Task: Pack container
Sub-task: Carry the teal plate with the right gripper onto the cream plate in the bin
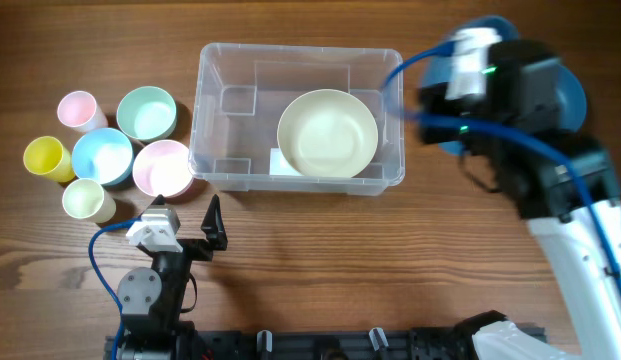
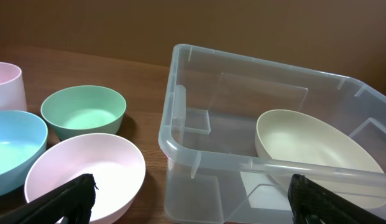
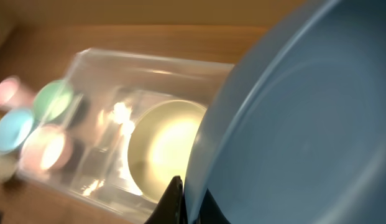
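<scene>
Right gripper: fingers pinched tight on the rim of a large blue dish. The dish is tilted on edge and fills the right part of the wrist view. From overhead it sits just off the right end of the container, raised above the wood table.

Left gripper: jaws spread wide with nothing between them, low near the container's front-left corner, just beside a pink bowl.

Container: mid-table, upright, open-topped. A cream bowl lies in its right half, and a white label peeks out beside it.

Left of the container is a cluster:
- green bowl
- blue bowl
- pink cup
- yellow cup
- pale yellow cup
</scene>
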Available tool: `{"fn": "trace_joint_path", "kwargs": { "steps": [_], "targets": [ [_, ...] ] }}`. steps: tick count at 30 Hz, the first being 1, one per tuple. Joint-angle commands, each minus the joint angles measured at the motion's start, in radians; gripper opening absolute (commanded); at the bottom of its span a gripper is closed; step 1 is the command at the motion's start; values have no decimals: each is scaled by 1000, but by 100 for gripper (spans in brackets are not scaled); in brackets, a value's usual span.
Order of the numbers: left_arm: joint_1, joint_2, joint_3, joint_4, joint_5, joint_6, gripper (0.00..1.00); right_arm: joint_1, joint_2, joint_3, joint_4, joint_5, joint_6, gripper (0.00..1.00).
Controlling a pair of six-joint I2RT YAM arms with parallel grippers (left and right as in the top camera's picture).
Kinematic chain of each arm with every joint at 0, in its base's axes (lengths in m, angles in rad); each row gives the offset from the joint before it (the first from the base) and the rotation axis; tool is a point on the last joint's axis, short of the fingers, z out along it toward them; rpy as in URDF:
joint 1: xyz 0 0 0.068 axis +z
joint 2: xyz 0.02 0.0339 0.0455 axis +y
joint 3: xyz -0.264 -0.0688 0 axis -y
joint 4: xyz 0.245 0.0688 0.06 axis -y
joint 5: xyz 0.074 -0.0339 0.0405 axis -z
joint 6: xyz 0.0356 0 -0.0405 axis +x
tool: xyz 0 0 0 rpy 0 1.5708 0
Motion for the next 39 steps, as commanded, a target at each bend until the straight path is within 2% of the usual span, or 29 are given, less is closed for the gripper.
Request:
{"fn": "trace_joint_path", "kwargs": {
  "steps": [1,6,9,14,19,20,21,22,23,26,30,33,36,39],
  "targets": [
    [-4,-7,-7,6,-6,23,100,185,61,21,39,113,-113,4],
    [-5,-7,-7,6,-6,23,100,378,253,21,116,311,-212,4],
    [-4,-7,-7,6,-6,23,100,423,385,21,156,406,-211,4],
    [-4,-7,-7,6,-6,23,100,425,547,21,195,402,-161,4],
    [-4,-7,-7,6,-6,23,100,425,572,21,223,332,-150,4],
    [-4,-7,-7,6,-6,23,100,425,572,21,225,319,-150,11],
    [-4,-7,-7,6,-6,23,100,425,572,21,223,311,-150,38],
    [-4,-7,-7,6,-6,23,100,425,572,21,221,307,-150,49],
    [-5,-7,-7,6,-6,23,100,425,572,21,219,304,-150,52],
    [-4,-7,-7,6,-6,23,100,425,557,22,209,305,-146,56],
    [-4,-7,-7,6,-6,23,100,425,476,22,191,306,-93,56],
    [-5,-7,-7,6,-6,23,100,409,345,35,129,430,-6,57],
    [-4,-7,-7,6,-6,23,100,344,188,47,21,559,56,62],
    [-4,-7,-7,6,-6,23,100,211,54,47,-70,587,82,68]
  ]
}}
